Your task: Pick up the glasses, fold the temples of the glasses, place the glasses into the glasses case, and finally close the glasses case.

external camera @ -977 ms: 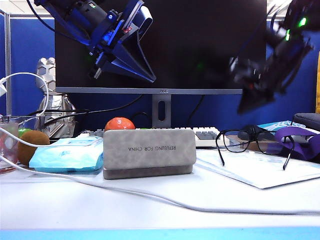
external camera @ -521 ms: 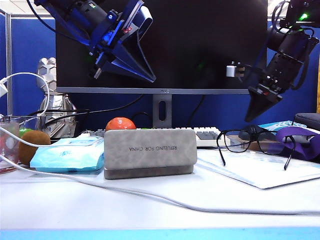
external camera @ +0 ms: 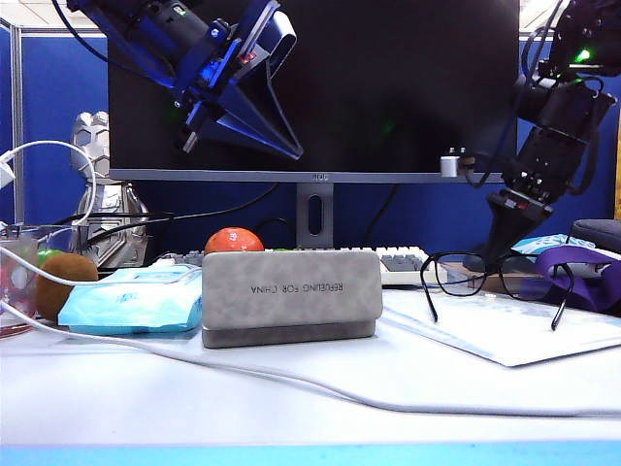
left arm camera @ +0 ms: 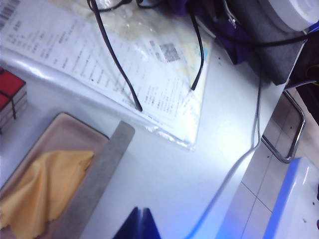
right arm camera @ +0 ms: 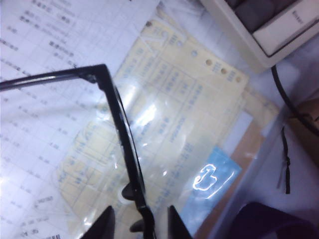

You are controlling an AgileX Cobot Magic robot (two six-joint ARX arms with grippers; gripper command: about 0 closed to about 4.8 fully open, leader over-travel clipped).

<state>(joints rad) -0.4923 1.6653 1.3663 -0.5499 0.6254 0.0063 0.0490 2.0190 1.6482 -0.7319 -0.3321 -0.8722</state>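
White tabletop in front of a dark monitor is carrying the glasses, lying unfolded on a plastic-sleeved sheet to the right of the glasses case, so every step is seemingly waiting. Right pincer is hanging partly open, its tips straddling the frame and gripping nothing yet. Left pincer is hovering shut and empty, up left above the case.

Only clear text: "REFUELING FOR CHINA", small dark letters, upside down in exterior view, on front of grey glasses case, center of counter. Small logo on monitor bottom bezel, too tiny to read. Printed sheets in plastic sleeve, right side: dense print, a barcode, a square code, none legible.
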